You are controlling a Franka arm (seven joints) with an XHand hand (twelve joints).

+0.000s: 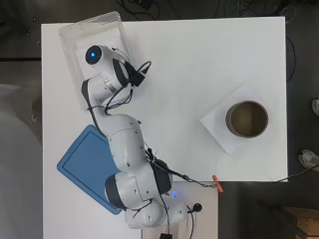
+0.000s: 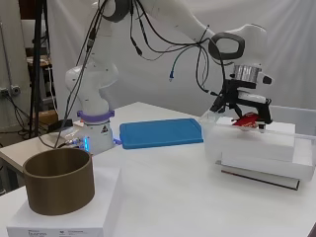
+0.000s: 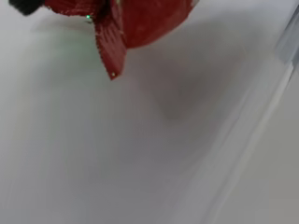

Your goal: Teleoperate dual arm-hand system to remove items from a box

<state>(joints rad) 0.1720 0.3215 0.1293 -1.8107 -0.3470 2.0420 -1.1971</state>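
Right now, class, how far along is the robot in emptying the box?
Done: nothing removed shows on the white table. In hand: the hand holds a red packet at rim height over the clear box. Left: carry it clear and set it down; other contents cannot be seen.

The white table [image 1: 189, 64] carries a clear box [image 1: 70, 36] (at one far corner), a blue lid [image 1: 82, 162], and a white box [image 1: 219, 128] under a brown round pot

White curtain [image 2: 148, 74] behind, dark floor [image 1: 299, 74] with cables.
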